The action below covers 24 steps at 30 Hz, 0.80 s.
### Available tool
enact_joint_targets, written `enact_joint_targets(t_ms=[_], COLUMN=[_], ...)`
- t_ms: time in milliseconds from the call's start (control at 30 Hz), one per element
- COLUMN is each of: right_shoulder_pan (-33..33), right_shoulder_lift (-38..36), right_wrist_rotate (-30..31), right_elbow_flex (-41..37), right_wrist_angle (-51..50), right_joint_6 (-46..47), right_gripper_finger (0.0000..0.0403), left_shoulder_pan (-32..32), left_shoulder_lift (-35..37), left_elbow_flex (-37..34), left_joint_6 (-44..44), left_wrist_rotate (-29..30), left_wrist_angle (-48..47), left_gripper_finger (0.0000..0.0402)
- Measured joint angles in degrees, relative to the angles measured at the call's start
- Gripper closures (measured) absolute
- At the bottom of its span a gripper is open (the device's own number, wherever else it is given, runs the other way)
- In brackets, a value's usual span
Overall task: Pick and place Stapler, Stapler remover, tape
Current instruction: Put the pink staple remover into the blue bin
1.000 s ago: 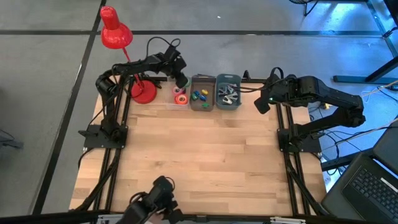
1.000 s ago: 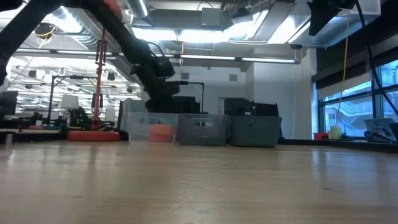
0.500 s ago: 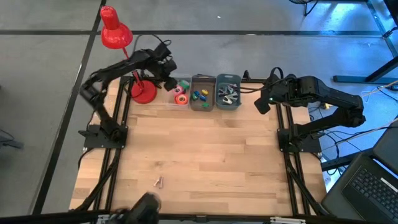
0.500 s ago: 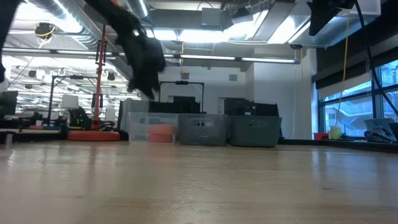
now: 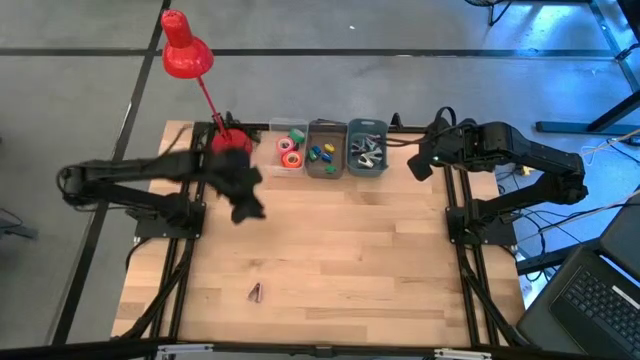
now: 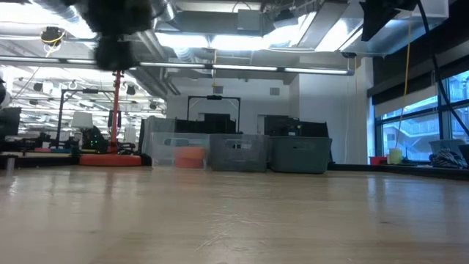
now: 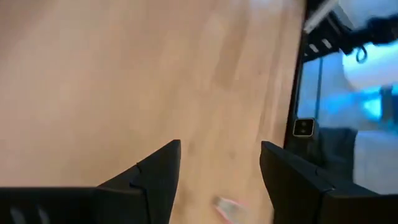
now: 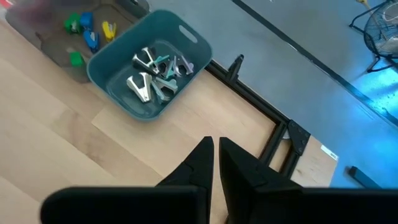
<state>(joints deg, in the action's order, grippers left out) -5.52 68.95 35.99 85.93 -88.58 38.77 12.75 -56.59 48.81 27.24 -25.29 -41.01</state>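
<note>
On the high view we find our left gripper (image 5: 246, 205) over the bare wood of the tabletop (image 5: 340, 250), toward nine o'clock from the centre and well apart from the bins. Its fingers (image 7: 158, 171) stand apart with nothing between them, as the left wrist view shows, with only planks beneath and a small pale object (image 7: 229, 208), too blurred for us to name, lying near the gap.

Our right gripper (image 5: 422, 163) waits at the table's far right corner, about two o'clock, just beside the teal bin (image 5: 367, 148). Its fingers (image 8: 202, 163) are pressed together and hold nothing.

The tape (image 5: 291, 150), red-orange and green rolls, lies in the clear bin (image 5: 288, 149) at eleven o'clock along the far edge. Next to it the grey bin (image 5: 325, 150) holds small blue, green and yellow pieces (image 8: 87, 32), and the teal bin holds metal claw-shaped pieces (image 8: 155, 70).

A red lamp (image 5: 185, 55) stands with its base at the far left corner. A small dark item (image 5: 255, 291) lies alone on the wood near seven o'clock; we cannot tell what it is.
</note>
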Motion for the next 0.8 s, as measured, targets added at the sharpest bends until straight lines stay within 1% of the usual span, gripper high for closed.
enact_joint_targets(t_ms=[100, 200, 267, 367, 433, 533, 633, 733, 800], right_shoulder_pan=[0.0, 0.0, 0.0, 0.0, 0.0, 0.0, 0.0, 0.0, 0.0], right_shoulder_lift=[0.0, 0.0, 0.0, 0.0, 0.0, 0.0, 0.0, 0.0, 0.0], right_wrist_rotate=[0.0, 0.0, 0.0, 0.0, -0.1, -0.1, -0.3, -1.1, -1.2], right_elbow_flex=[0.0, 0.0, 0.0, 0.0, 0.0, 0.0, 0.0, 0.0, 0.0], right_wrist_angle=[1.7, 4.2, 5.7, 7.2, 7.5, 7.4, 7.4, 7.6, 7.6], right_joint_6=[0.0, 0.0, -0.3, -1.8, -2.9, -3.9, -5.5, -8.2, -10.7], right_gripper_finger=[0.0373, 0.0373, 0.0373, 0.0373, 0.0373, 0.0373, 0.0373, 0.0373, 0.0373], left_shoulder_pan=[-8.9, -17.2, -22.8, -30.0, -34.0, -39.4, -44.0, -47.0, -48.0], left_shoulder_lift=[4.0, 5.5, 5.2, 3.1, 1.0, -2.7, -7.3, -12.8, -16.8], left_elbow_flex=[-7.9, -13.3, -15.6, -16.8, -16.8, -16.8, -16.8, -16.8, -16.0], left_joint_6=[18.9, 35.9, 43.6, 51.4, 56.0, 64.7, 73.4, 80.2, 83.5], left_wrist_rotate=[6.7, 12.8, 17.5, 24.6, 25.8, 25.4, 27.3, 28.5, 28.7], left_wrist_angle=[5.2, 10.6, 14.6, 19.1, 20.6, 22.6, 28.2, 34.7, 36.3], left_gripper_finger=[0.0194, 0.0196, 0.0196, 0.0197, 0.0197, 0.0197, 0.0197, 0.0197, 0.0197])
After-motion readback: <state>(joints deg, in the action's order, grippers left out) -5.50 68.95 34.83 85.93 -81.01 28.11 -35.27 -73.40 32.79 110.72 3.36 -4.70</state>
